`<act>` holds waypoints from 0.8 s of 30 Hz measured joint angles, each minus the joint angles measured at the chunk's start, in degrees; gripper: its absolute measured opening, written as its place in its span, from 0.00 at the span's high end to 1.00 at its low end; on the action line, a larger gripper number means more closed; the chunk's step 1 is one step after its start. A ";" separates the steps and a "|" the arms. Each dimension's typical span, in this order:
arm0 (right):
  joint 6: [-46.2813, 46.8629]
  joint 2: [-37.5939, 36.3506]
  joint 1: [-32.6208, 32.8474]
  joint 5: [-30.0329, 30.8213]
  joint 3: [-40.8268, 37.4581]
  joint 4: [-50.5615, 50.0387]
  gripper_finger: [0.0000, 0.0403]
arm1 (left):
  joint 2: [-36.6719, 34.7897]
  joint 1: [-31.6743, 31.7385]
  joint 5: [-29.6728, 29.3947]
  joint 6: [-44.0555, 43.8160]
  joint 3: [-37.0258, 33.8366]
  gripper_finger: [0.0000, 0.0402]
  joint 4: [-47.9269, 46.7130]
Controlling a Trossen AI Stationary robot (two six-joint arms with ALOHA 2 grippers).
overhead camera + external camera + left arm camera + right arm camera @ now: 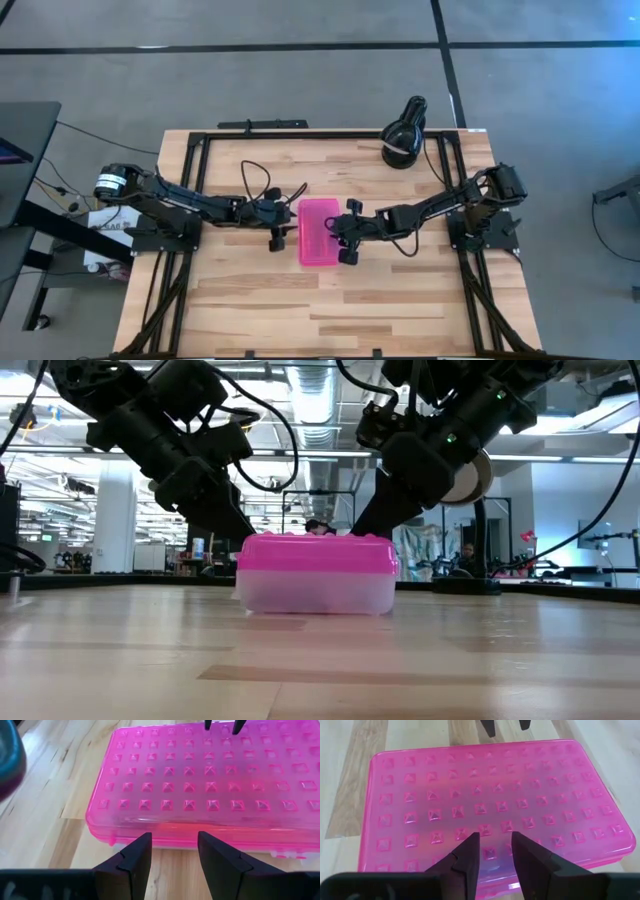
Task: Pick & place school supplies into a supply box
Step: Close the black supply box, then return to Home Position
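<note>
Grey floor [300, 25] crossed by dark lines, pale wood table [330, 300], ceiling ducts [320, 400] — bright open hall, white pillar [115, 515].

- My right gripper [495, 851] hangs over the near edge of the supply box [490, 805], its two dark fingers [468, 855] slightly parted.
- The box's pink studded lid is closed and fills most of my view.
- Beyond its far edge I see two dark fingertips of the left gripper [506, 726] above the wooden table [350, 780].

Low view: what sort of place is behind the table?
Probably a robotics lab or workshop: exposed ceiling ducts, other equipment rigs and a person beyond the pink box.
</note>
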 joint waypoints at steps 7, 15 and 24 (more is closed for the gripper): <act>-1.49 -0.20 0.21 1.42 -0.03 0.31 0.74 | -0.32 -0.05 0.01 0.40 0.00 0.61 -0.03; -6.32 -3.37 0.72 1.85 -0.17 2.08 0.74 | -5.43 -2.03 -0.01 5.29 0.00 0.61 0.62; -24.03 -13.29 4.88 7.75 -0.04 7.13 0.74 | -16.56 -6.16 -0.64 14.05 0.00 0.61 5.09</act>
